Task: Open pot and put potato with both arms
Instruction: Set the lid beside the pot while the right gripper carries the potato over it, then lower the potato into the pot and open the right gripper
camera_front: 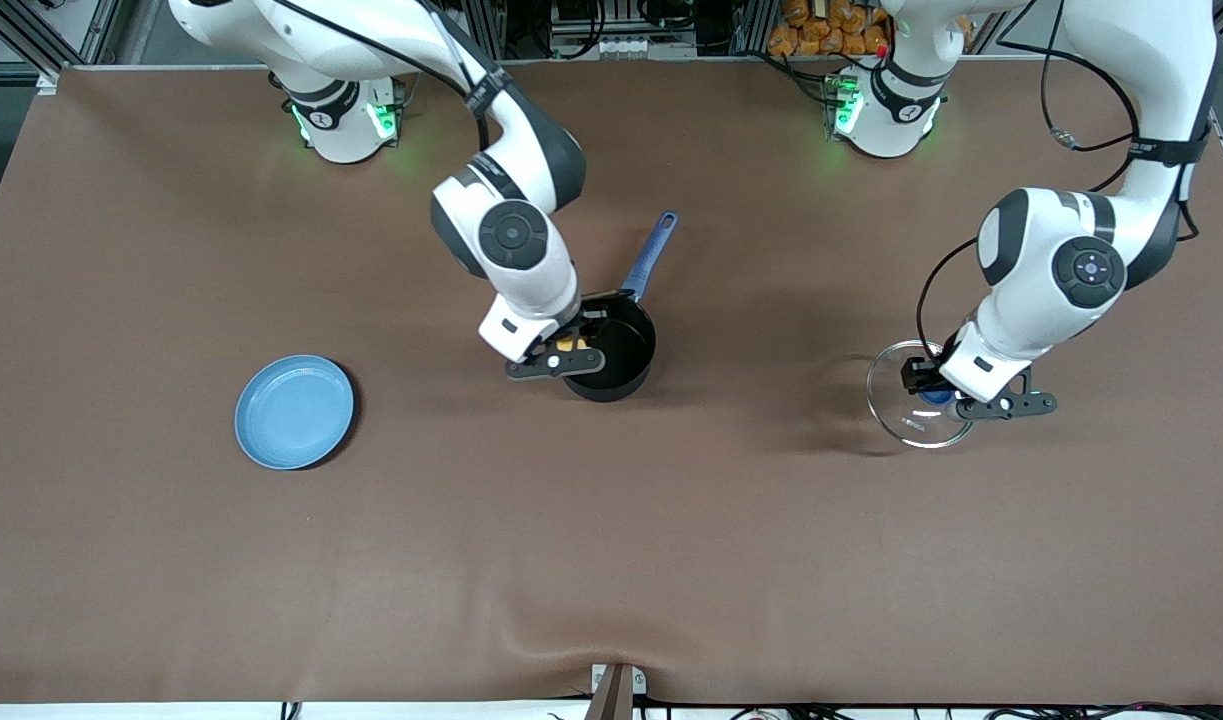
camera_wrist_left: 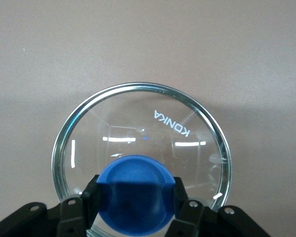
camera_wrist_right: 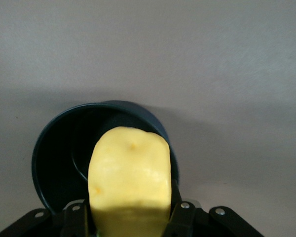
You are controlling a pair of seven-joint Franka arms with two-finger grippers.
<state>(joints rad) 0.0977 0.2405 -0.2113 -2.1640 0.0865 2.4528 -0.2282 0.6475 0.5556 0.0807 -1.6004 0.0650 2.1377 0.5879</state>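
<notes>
The black pot (camera_front: pixel 616 350) stands open mid-table, its blue handle (camera_front: pixel 653 252) pointing toward the robots' bases. My right gripper (camera_front: pixel 571 347) is shut on the yellow potato (camera_wrist_right: pixel 129 177) and holds it over the pot's rim; the pot's dark inside (camera_wrist_right: pixel 64 158) shows below it. My left gripper (camera_front: pixel 933 392) is shut on the blue knob (camera_wrist_left: pixel 136 192) of the glass lid (camera_wrist_left: pixel 143 123). The lid (camera_front: pixel 901 400) is held well above the table toward the left arm's end, well apart from the pot.
A flat blue plate (camera_front: pixel 294 411) lies on the brown table toward the right arm's end, nearer the front camera than the pot. A bracket (camera_front: pixel 617 688) sits at the table's front edge.
</notes>
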